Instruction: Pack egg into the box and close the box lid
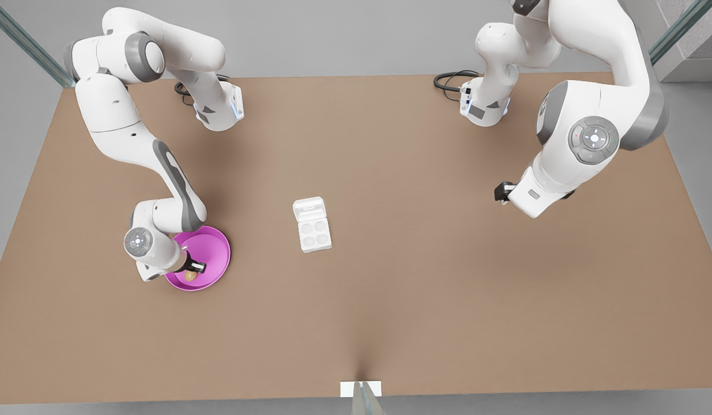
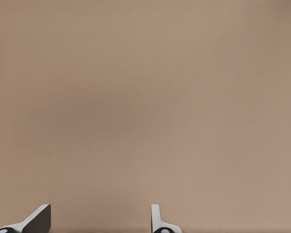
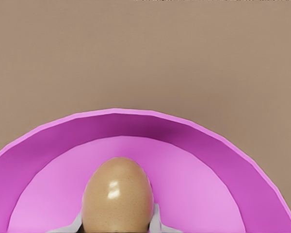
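Pink plate at front view's left, near side; I see right gripper down in it, fingers flanking egg, whether clamped I cannot tell. Box mid-table, well apart from plate, box lid lying open on far side, four cups bare. Left gripper hovers at front view's right over bare table, fingers apart, waiting.

Bright, even, diffuse light from above. Soft, blurred shadows on the table beneath both arms, darkest just beside the pink plate. Small white glare spot on the egg, faint sheen along the plate rim. Crisp focus throughout; no visible edge distortion. Vague darker patch across the left wrist view.
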